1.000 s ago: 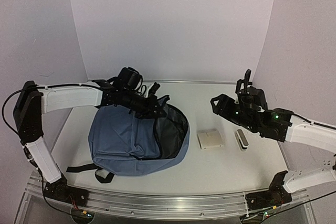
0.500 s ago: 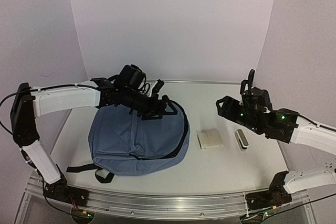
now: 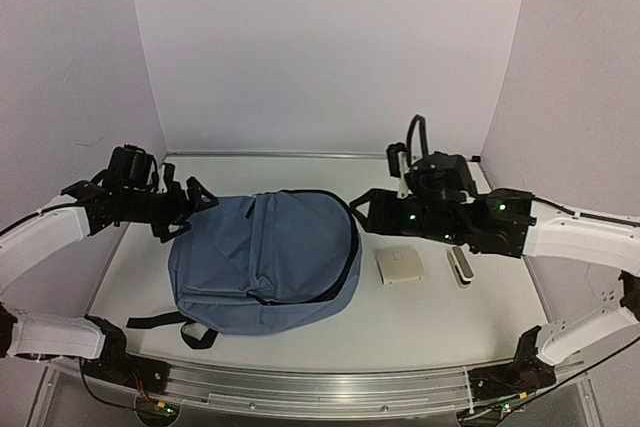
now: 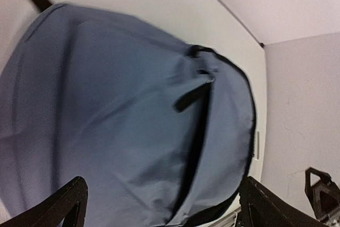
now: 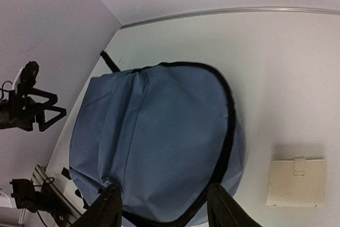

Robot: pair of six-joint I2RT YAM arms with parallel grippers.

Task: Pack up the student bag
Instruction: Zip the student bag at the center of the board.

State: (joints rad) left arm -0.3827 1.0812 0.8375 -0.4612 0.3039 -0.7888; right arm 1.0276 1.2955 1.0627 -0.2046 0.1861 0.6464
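The student bag [image 3: 260, 262] is a slate-blue backpack lying flat at left centre, its flap down and a black zip line round its right edge. My left gripper [image 3: 188, 209] stands open just off the bag's upper left corner and holds nothing. In the left wrist view the bag [image 4: 133, 115] fills the frame beyond the spread fingers [image 4: 66, 206]. My right gripper [image 3: 358, 215] hovers by the bag's upper right edge, jaws apart and empty. The right wrist view looks down on the bag [image 5: 159, 136] between its fingertips [image 5: 109, 208].
A small beige case [image 3: 400, 265] lies on the table right of the bag, also visible as the beige case [image 5: 296, 182] in the right wrist view. A white and grey oblong item [image 3: 461, 267] lies beside it. Walls enclose the table on three sides.
My left gripper opened and let go of the bag's flap, which fell shut over the dark lining. The left arm drew back to the left. The right arm swung left toward the bag.
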